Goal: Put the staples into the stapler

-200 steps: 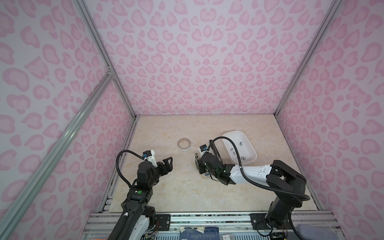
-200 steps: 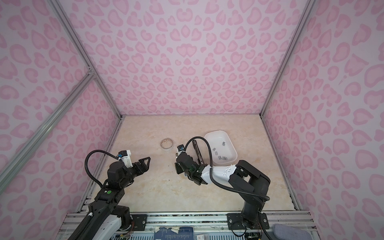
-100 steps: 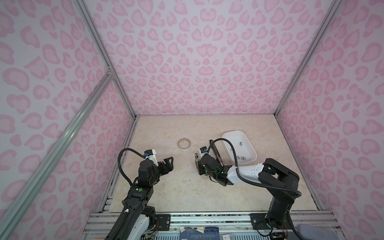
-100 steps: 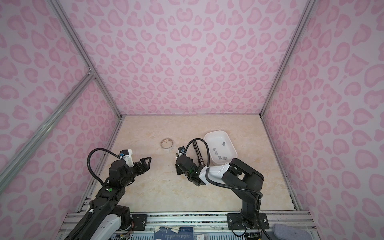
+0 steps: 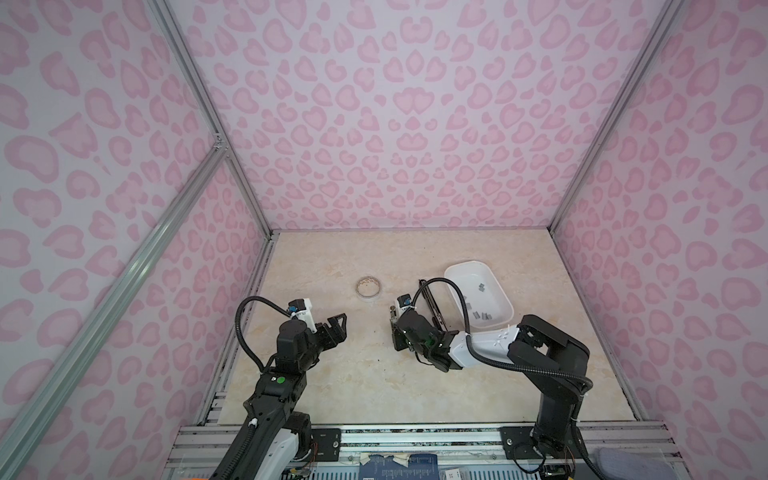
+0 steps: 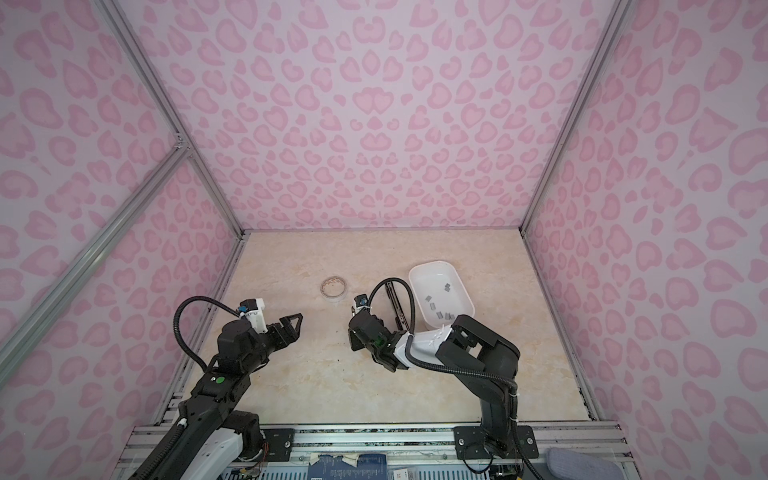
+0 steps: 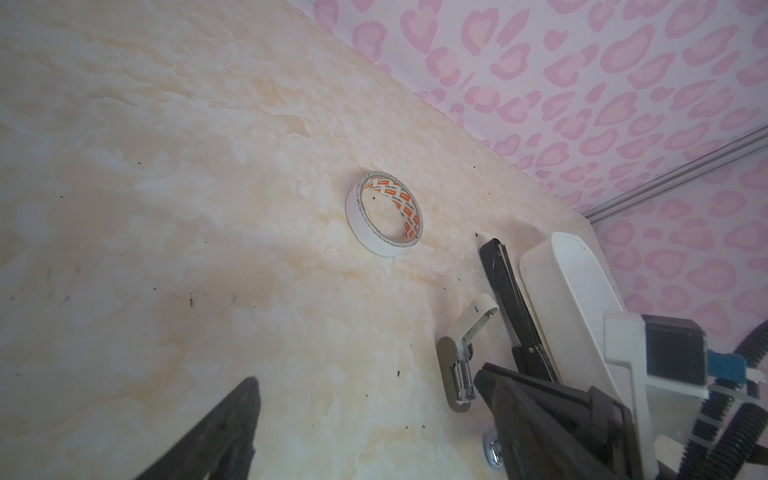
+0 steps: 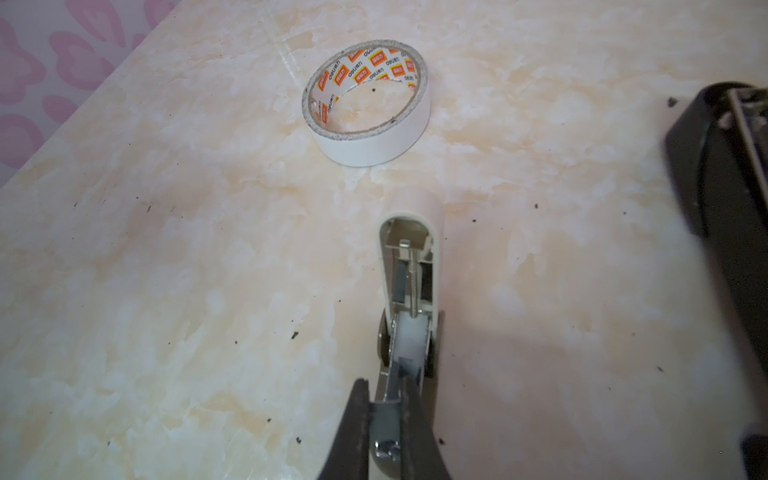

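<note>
A small white stapler [image 8: 411,266] lies on the table with its lid swung up and its magazine bare; it also shows in the left wrist view [image 7: 453,370]. My right gripper [image 8: 384,382] is shut on a thin grey strip, the staples, right over the front of that magazine. In a top view this gripper [image 5: 394,334] points down at the table's middle. More staples [image 5: 484,326] lie loose in the white tray [image 5: 469,262]. My left gripper [image 5: 341,330] hovers open and holds nothing, a short way left of the stapler.
A roll of white tape [image 5: 368,287] lies flat behind the two grippers. A larger black stapler [image 5: 430,301] lies opened out between the small stapler and the tray. Pink patterned walls close in the table on three sides.
The right arm's elbow has drawn in toward the middle while its gripper stayed at the stapler. The left arm has hardly moved.
</note>
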You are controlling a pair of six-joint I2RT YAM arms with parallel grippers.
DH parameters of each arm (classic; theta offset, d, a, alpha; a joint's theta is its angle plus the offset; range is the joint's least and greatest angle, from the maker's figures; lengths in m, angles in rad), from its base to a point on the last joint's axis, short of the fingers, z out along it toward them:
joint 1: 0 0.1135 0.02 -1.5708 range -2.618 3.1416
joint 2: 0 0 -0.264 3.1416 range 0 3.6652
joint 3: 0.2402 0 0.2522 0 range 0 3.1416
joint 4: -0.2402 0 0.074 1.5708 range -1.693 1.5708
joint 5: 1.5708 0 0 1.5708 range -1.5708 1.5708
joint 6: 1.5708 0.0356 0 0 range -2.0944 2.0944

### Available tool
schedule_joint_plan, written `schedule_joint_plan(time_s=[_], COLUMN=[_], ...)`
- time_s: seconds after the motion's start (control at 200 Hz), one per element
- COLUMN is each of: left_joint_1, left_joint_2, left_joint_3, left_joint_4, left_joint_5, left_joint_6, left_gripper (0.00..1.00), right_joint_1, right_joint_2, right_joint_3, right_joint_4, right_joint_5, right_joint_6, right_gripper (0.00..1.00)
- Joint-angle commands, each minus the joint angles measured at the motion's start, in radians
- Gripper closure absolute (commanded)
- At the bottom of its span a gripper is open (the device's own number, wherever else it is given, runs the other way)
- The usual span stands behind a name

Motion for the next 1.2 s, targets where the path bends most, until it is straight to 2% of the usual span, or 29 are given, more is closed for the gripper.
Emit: schedule_joint_plan(time_s=[0.0,1.195], left_joint_1=[-0.001,-0.001], left_joint_2=[0.0,0.009], left_joint_3=[0.003,-0.002], left_joint_4=[0.045,0.052], left_joint_5=[-0.008,-0.013], left_joint_6=[0.003,0.005], left_gripper=[0.11,0.11], right_joint_1=[0.005,0.031], right_joint_2=[0.01,0.053], right_joint_3=[0.009,0.078], right_joint_4=[-0.017,-0.15], right_joint_5=[0.026,0.103], right_joint_6=[0.005,0.019], right_gripper=[0.95,0.96])
